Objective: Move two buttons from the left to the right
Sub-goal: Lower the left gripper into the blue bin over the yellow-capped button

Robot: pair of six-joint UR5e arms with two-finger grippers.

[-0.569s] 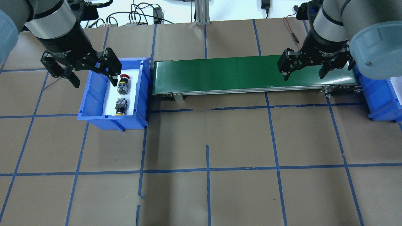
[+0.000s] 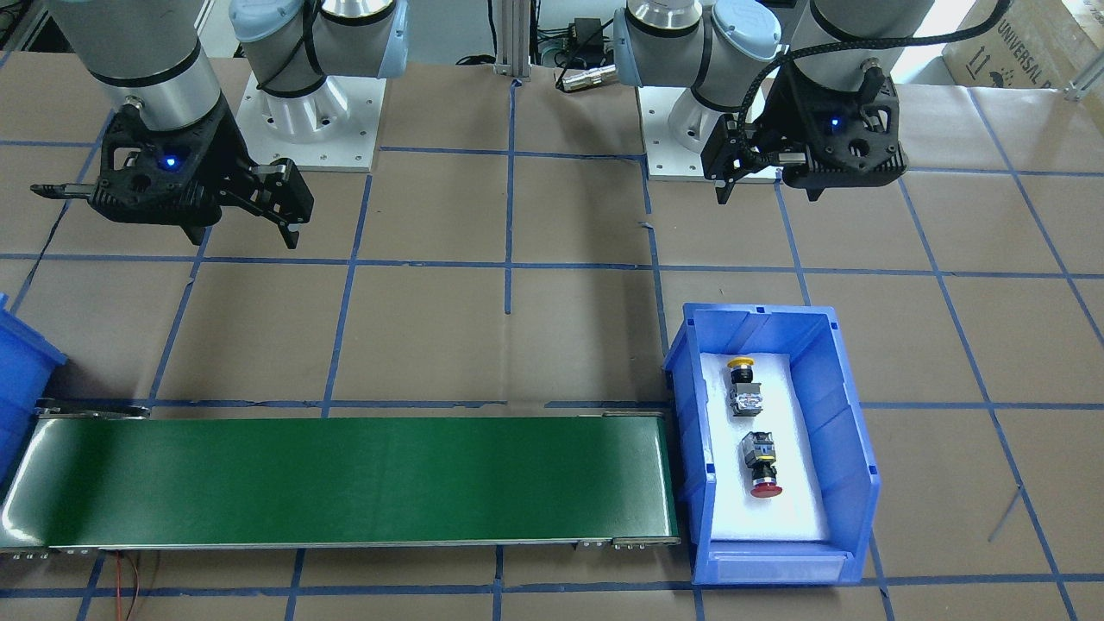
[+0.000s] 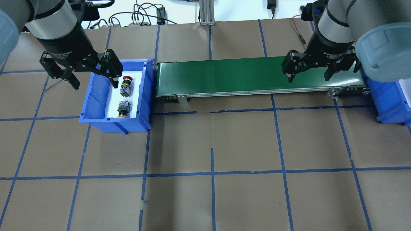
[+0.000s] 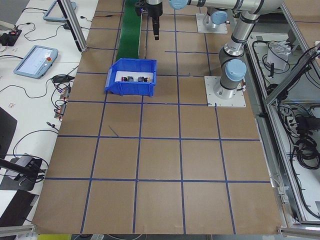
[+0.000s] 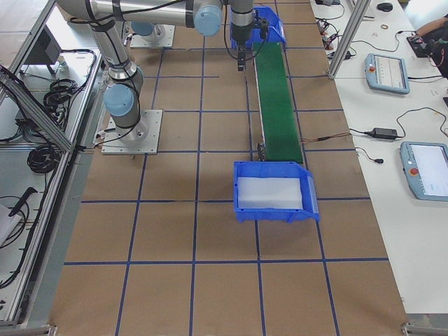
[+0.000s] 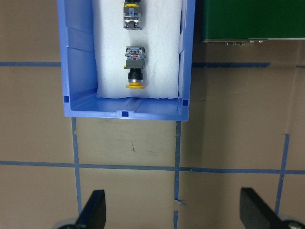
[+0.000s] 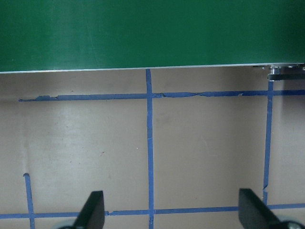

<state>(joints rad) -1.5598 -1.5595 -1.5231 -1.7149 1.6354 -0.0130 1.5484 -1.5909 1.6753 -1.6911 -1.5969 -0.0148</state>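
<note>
Both arms hung high, tools pointing down. The left gripper (image 3: 95, 84) had its fingers wide apart, nothing held. The right gripper (image 3: 309, 77) was the same, over the table (image 3: 244, 141) on the robot's side of the belt (image 3: 224, 75). The left bin (image 3: 112, 125), white-lined, held both buttons flat, in line, not touching: red button (image 3: 126, 86) farther out, yellow button (image 3: 123, 108) nearer the robot. Both lay below and ahead of the left gripper, well apart from it. The right bin (image 5: 273, 215) held a white liner.

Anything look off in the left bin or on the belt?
Nothing stands out. The red button and yellow button lie on their sides, apart, in the blue bin, caps pointing opposite ways. The green belt is bare.
</note>
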